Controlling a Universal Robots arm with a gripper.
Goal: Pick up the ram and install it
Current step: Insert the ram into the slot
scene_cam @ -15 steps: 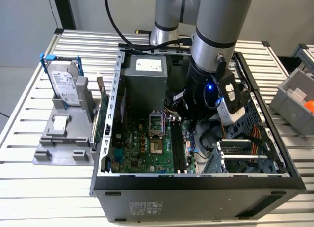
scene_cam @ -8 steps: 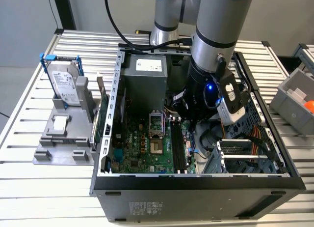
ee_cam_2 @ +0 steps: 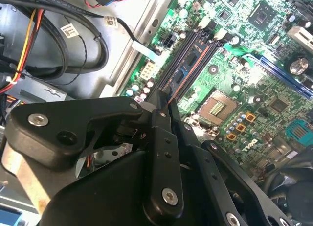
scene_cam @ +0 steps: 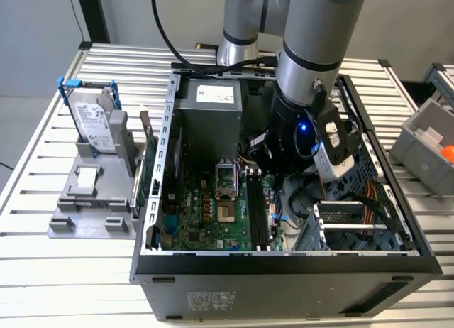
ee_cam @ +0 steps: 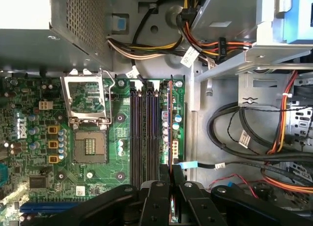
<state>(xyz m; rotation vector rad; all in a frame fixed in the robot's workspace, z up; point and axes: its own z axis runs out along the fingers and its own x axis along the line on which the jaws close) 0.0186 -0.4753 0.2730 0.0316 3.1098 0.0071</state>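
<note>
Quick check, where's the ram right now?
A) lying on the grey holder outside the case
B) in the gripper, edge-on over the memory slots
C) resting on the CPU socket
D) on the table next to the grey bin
B: in both wrist views the gripper is closed on the ram, a thin board seen edge-on and lined up with the slots on the motherboard, beside the open CPU socket.

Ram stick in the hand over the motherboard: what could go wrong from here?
1. In the first wrist view the ram, pinched edge-on in the hand, runs parallel to the black memory slots. Whether it sits squarely over one is unclear, so pressing down might jam it on a slot wall.
2. A light-blue flat cable lies close beside the hand and might be snagged.
</note>
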